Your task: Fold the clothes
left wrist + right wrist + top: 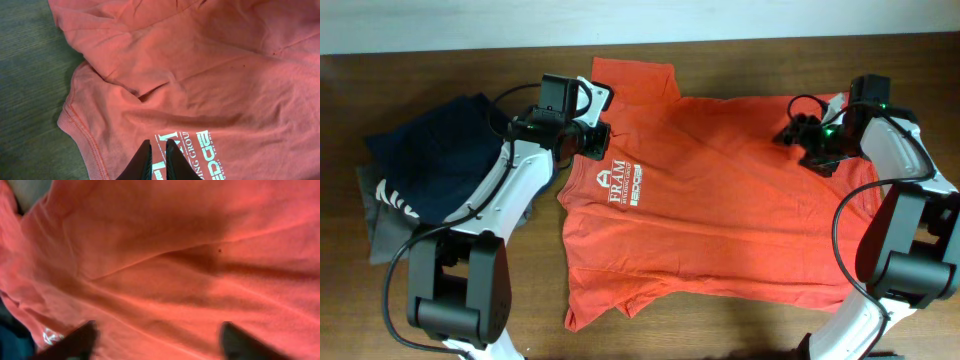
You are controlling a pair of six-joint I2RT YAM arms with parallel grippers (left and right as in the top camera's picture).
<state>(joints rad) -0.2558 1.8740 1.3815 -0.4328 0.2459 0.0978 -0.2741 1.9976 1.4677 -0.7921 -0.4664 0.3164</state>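
Overhead: the T-shirt (pixel 720 200) is lying spread on the table (pixel 720 335), looking light, limp. Left wrist: left gripper (pixel 158 160) is hanging nearly closed, empty, over the logo (pixel 200 150). Right wrist: right gripper (pixel 157 339) is gaping; pinching hem corners seems best.

Orange-red T-shirt (pixel 720 200), white chest lettering (pixel 620 185); beside T-shirt, navy garment (pixel 430 150) (white lettering on it) and grey garment (pixel 380 235); brown wood-grain table (pixel 720 335) beneath.

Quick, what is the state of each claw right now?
Left claw: almost closed, nothing visibly pinched, over the orange-red short-sleeved cotton T-shirt.
Right claw: wide open, holding nothing.
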